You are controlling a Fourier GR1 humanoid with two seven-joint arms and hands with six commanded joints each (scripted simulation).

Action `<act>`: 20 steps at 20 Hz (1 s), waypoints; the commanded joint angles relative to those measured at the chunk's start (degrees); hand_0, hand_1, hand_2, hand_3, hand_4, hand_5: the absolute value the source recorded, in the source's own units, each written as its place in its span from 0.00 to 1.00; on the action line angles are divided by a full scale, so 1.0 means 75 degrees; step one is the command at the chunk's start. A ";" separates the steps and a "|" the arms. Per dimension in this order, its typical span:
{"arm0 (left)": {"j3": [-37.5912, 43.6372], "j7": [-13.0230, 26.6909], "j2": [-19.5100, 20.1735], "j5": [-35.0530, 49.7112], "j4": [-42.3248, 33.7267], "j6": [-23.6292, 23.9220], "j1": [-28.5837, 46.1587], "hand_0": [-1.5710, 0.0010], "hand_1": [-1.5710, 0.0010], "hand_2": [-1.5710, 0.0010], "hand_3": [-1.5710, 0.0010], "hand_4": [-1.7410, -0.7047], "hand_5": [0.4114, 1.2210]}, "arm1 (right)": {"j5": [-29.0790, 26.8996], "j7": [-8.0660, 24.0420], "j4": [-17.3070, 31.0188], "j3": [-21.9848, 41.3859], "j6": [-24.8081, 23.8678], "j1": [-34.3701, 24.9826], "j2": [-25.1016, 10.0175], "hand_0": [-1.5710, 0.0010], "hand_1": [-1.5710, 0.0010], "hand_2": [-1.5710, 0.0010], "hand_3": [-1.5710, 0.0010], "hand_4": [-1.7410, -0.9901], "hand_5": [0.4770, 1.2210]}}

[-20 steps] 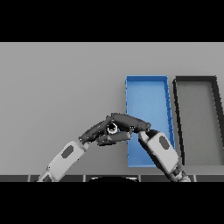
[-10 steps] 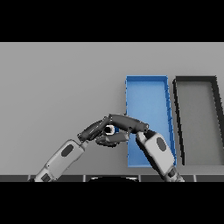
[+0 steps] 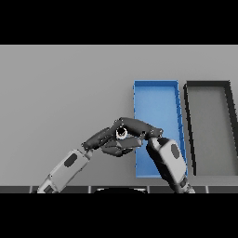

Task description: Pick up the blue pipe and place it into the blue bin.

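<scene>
The blue pipe (image 3: 121,133) shows end-on as a small pale ring, just left of the blue bin (image 3: 155,84). My right hand (image 3: 138,128) reaches in from the lower right across the bin's near right corner. Its fingers lie over the pipe and the thumb curls under it, so it is shut on the pipe. My left hand (image 3: 99,139) comes in from the lower left with straight fingers pointing at the pipe, their tips close to it. Most of the pipe's length is hidden by the two hands.
A black bin (image 3: 207,84) stands right of the blue bin, side by side with it. Both bins are long and run away from me. Grey table stretches to the left and to the far side.
The pipe and my right hand have shifted slightly up and right, toward the blue bin's left wall. The left hand has stayed close beside them.
</scene>
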 commanded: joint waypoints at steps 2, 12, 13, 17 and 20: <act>-0.0083 -0.0005 0.0010 -0.0008 -0.0015 -0.0056 0.0112 1.00 1.00 1.00 1.00 0.80 0.15 | -0.0667 0.0587 -0.0095 -0.0126 -0.0367 -0.0369 -0.0062 0.00 0.00 0.00 0.00 0.21 1.00; -0.0189 0.0069 0.0081 -0.0065 -0.0280 -0.0038 0.0247 1.00 1.00 1.00 1.00 0.80 0.11 | -0.3495 0.0514 0.0681 -0.1706 -0.2878 -0.3568 -0.2100 0.00 0.00 0.00 0.00 0.02 0.86; -0.0173 0.0040 0.0140 -0.0047 -0.0299 -0.0053 0.0296 1.00 1.00 1.00 1.00 0.80 0.11 | -0.3462 0.0493 0.0864 -0.1873 -0.3056 -0.3779 -0.2233 0.00 0.00 0.00 0.00 0.02 0.86; -0.0079 0.0084 0.0183 0.0174 -0.0271 -0.0209 0.0283 1.00 1.00 1.00 1.00 0.80 0.10 | -0.2625 0.0329 0.2348 -0.2425 -0.3459 -0.4397 -0.2752 0.00 0.00 0.00 0.00 0.01 0.88; -0.0076 -0.0008 0.0158 0.0144 -0.0234 -0.0166 0.0345 1.00 1.00 1.00 1.00 0.80 0.09 | -0.2044 0.0384 0.3045 -0.2668 -0.3444 -0.3862 -0.3076 0.00 0.00 0.00 0.00 0.00 0.88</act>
